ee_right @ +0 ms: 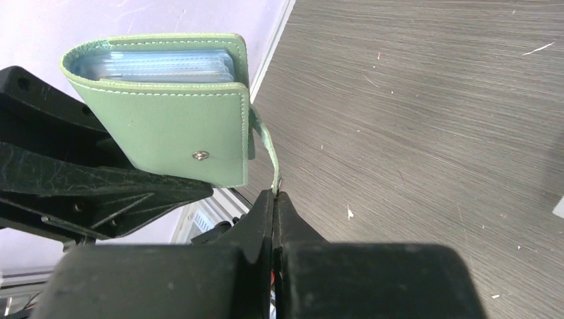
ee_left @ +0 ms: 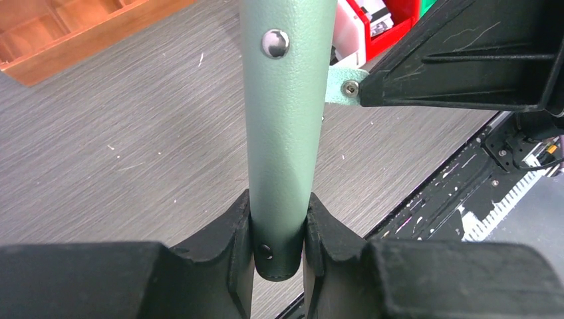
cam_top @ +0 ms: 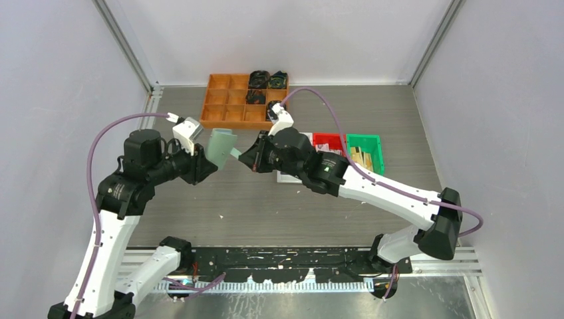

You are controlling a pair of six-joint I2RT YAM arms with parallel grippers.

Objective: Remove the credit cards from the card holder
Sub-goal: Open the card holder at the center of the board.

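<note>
The sage-green card holder (cam_top: 220,146) hangs in the air between both arms, folded shut. My left gripper (ee_left: 279,229) is shut on its lower end, its spine (ee_left: 286,119) rising straight up from the jaws. My right gripper (ee_right: 275,194) is shut on the holder's little tab (ee_right: 266,149), which is pulled off its snap and stretched taut. In the right wrist view the card holder (ee_right: 173,129) shows pale blue pockets (ee_right: 166,66) at its top edge. The credit cards are hidden inside.
An orange compartment tray (cam_top: 233,100) with black coiled items stands at the back. A red bin (cam_top: 327,141), a green bin (cam_top: 366,151) and a white bin partly behind the right arm sit to the right. The grey table (cam_top: 266,206) lies below.
</note>
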